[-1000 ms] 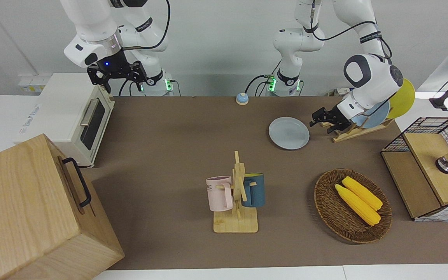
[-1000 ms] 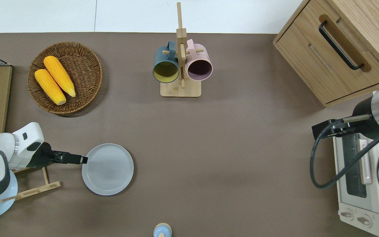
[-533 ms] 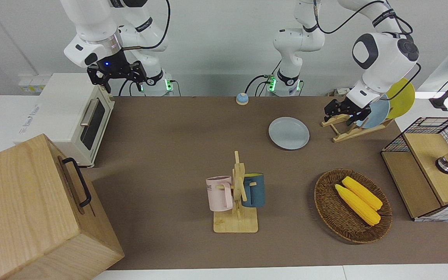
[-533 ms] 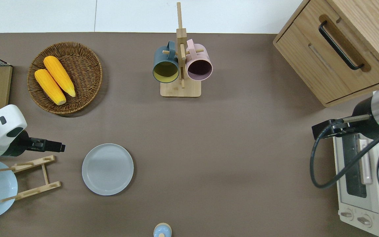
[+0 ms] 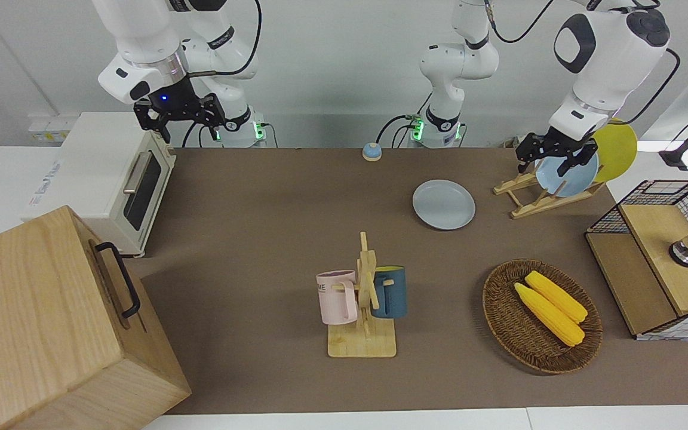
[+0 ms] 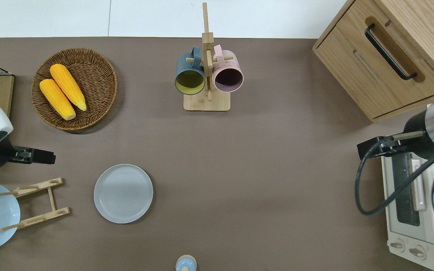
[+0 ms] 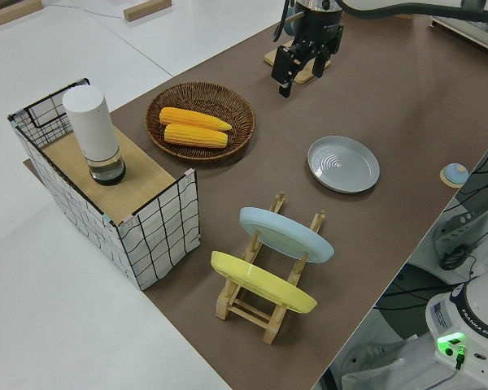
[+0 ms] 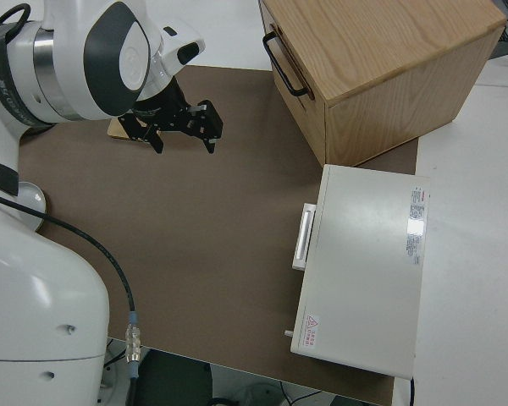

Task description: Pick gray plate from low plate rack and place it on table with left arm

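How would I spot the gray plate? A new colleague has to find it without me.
Find the low plate rack at the left arm's end of the table. The gray plate lies flat on the mat beside it, toward the table's middle. The light blue plate and yellow plate stand in the rack.

Pale gray plate [image 6: 123, 193] on matte brown table [image 6: 277, 169]; light blue plate [image 7: 286, 234], yellow plate [image 7: 263, 282].

Plain white wall [image 5: 332, 54], white floor [image 7: 57, 317].
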Robot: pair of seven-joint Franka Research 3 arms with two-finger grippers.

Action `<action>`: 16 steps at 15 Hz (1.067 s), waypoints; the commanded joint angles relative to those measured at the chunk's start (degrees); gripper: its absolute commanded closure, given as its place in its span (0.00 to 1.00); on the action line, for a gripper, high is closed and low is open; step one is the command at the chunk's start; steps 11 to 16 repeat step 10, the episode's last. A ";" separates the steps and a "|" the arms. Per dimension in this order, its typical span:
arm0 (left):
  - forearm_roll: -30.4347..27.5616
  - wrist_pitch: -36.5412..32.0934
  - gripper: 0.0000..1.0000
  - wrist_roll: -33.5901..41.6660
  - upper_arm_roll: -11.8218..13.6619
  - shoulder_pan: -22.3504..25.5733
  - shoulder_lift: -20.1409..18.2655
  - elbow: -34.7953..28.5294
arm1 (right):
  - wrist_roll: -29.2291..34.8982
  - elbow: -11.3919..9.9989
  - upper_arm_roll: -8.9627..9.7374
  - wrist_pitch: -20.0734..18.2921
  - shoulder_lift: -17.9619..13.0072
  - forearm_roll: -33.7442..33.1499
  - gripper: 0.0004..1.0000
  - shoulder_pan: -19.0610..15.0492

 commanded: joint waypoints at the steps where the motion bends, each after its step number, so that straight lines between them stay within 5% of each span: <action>1: 3.29 -5.19 0.01 -1.12 -0.63 -0.51 0.67 6.04 | 0.69 0.43 1.24 -0.72 -0.12 -0.37 0.02 -1.46; 6: 3.65 -6.07 0.01 -1.29 -3.44 -0.51 0.58 6.57 | 0.69 0.52 1.24 -0.72 -0.12 -0.37 0.02 -1.46; 16: 3.21 -6.16 0.01 -1.47 -3.62 -0.43 0.58 6.66 | 0.69 0.43 1.24 -0.72 -0.12 -0.37 0.02 -1.46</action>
